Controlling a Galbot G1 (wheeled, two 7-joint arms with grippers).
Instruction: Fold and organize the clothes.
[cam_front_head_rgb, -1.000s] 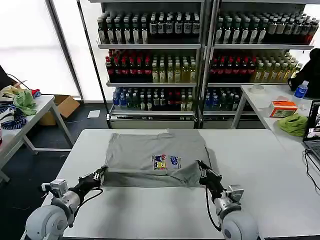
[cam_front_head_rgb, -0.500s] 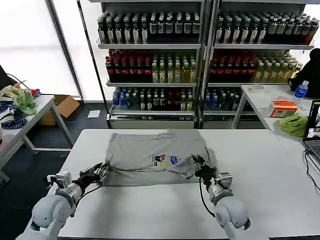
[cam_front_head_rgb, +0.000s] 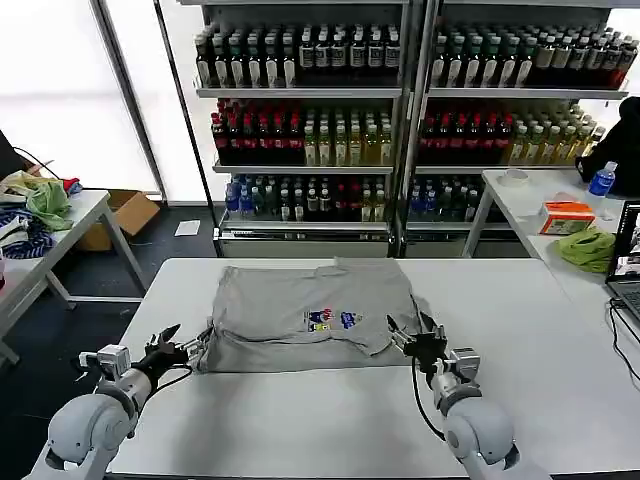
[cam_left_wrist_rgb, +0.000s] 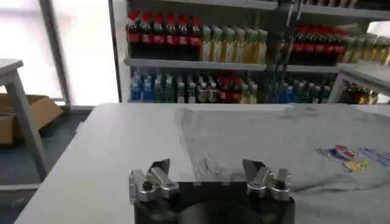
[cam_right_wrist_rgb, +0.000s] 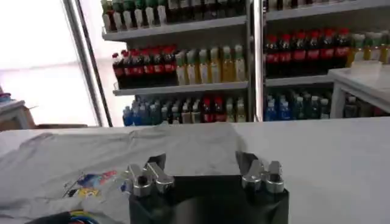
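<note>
The left gripper (cam_front_head_rgb: 172, 343) has its fingers spread wide and holds nothing, sitting just off the near left corner of the shirt (cam_front_head_rgb: 310, 315). The right gripper (cam_front_head_rgb: 418, 335) is likewise spread wide and empty, at the shirt's near right edge. From the left wrist, the left gripper (cam_left_wrist_rgb: 207, 170) faces rumpled hem cloth; from the right wrist, the right gripper (cam_right_wrist_rgb: 201, 165) looks across the shirt (cam_right_wrist_rgb: 91, 158).

The light grey shirt lies on the white table (cam_front_head_rgb: 520, 330), its near part folded up over itself, soft and creased, a small multicoloured print showing. Smooth bare tabletop runs wide to the right and near side. Shelves of bottles (cam_front_head_rgb: 400, 110) stand far behind.
</note>
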